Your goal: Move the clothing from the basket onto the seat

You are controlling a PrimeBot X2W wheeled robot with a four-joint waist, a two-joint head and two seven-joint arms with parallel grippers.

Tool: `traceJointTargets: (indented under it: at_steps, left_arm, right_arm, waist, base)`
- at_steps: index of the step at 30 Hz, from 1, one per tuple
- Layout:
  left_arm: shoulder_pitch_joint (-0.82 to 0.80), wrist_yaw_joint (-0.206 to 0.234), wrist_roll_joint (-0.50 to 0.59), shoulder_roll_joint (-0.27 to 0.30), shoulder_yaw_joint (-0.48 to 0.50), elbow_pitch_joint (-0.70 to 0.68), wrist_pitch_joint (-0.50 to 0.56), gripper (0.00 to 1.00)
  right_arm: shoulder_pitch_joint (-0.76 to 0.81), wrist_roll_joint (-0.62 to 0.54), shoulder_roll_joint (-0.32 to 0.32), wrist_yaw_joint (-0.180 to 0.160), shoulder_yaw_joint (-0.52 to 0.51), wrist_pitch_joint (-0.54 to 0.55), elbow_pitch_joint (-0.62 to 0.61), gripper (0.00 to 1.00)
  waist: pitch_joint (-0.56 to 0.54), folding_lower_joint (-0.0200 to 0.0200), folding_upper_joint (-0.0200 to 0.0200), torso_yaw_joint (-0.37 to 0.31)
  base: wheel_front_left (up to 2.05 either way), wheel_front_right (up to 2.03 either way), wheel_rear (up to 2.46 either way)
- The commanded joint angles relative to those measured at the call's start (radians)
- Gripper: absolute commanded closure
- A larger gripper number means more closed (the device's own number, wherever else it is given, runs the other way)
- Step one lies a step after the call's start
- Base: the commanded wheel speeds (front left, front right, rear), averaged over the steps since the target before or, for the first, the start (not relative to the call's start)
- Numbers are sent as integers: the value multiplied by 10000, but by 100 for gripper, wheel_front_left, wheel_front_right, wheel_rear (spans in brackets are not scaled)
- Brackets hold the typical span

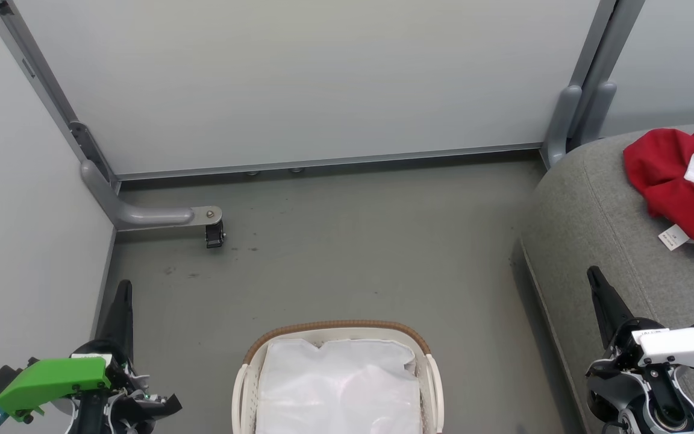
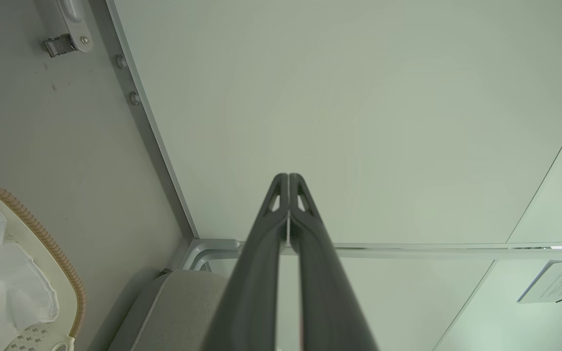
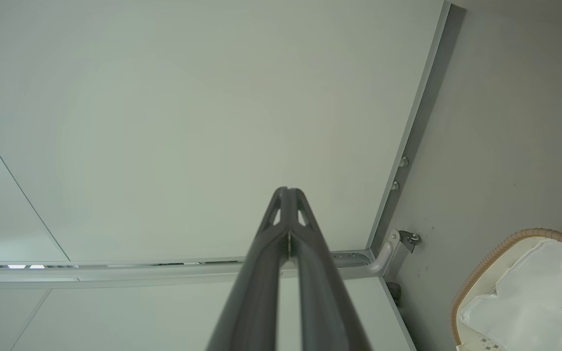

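Clothing (image 1: 678, 181) lies on seat (image 1: 594, 217), 3 o'clock. Basket (image 1: 338, 328) at 6 o'clock, white liner (image 1: 341, 386) inside. Left gripper (image 1: 123, 288), right gripper (image 1: 593, 275): clenched, empty.

Soft even light; wrist edges bowed; fingers (image 2: 259, 273) perhaps slightly blurred.

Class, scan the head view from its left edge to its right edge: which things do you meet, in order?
left gripper → caster wheel → basket → seat
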Motion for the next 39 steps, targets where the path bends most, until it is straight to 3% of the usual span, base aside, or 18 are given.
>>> traceJointTargets:
  at_steps: [1,39]
  left_arm:
    - [-114,-38,-33,69,21,-17,36,100]
    - [-114,-38,-32,70,19,-17,35,100]
  right_arm:
    - [107,33,-59,0,-25,33,-36,100]
    - [107,34,-60,0,-23,32,-36,100]
  waist:
    - [0,0,0,0]
    - [0,0,0,0]
  base:
    - [0,0,0]
    - [0,0,0]
